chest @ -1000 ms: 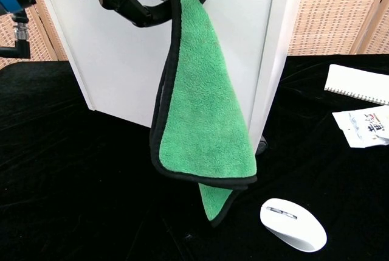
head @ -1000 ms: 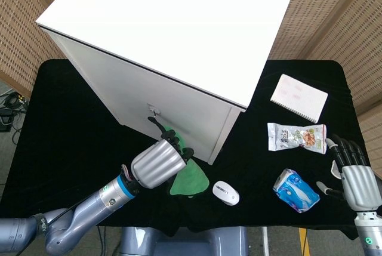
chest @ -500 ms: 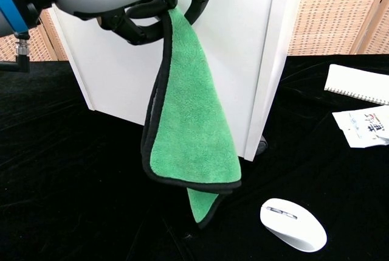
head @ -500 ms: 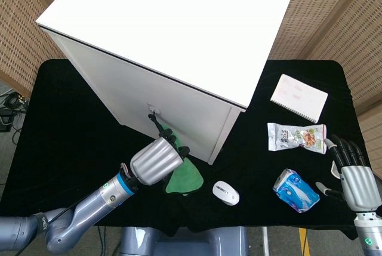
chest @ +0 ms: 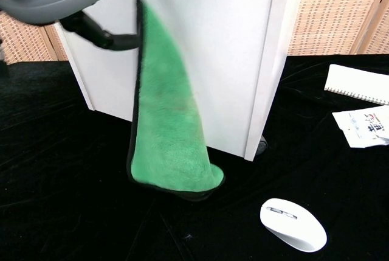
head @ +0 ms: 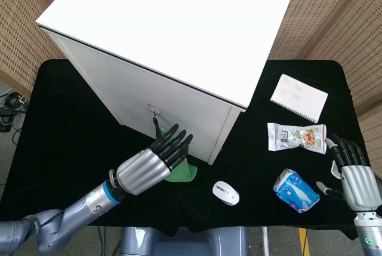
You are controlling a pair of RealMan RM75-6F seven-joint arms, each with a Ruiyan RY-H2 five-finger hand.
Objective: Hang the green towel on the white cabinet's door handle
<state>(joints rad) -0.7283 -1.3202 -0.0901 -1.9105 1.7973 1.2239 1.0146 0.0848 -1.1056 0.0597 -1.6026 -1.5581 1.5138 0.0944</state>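
The green towel (chest: pixel 167 121) with a black edge hangs down the front of the white cabinet (head: pixel 173 35), and its lower end reaches the black tabletop. Its top is hidden behind my left hand (head: pixel 149 163), so I cannot tell whether it rests on the small door handle (head: pixel 154 111). The fingers of that hand are stretched out straight toward the door just below the handle, with nothing gripped. In the head view only the towel's bottom corner (head: pixel 182 173) shows under the hand. My right hand (head: pixel 355 175) rests open at the table's right front, far from the towel.
A white mouse (head: pixel 225 193) lies just right of the towel's foot. Further right are a blue tissue pack (head: pixel 295 190), a snack packet (head: pixel 296 136) and a white notebook (head: pixel 298 98). The cabinet fills the table's back left.
My left hand has uncurled its fingers. The towel has swung left and now hangs flatter against the door. The right hand has not moved.
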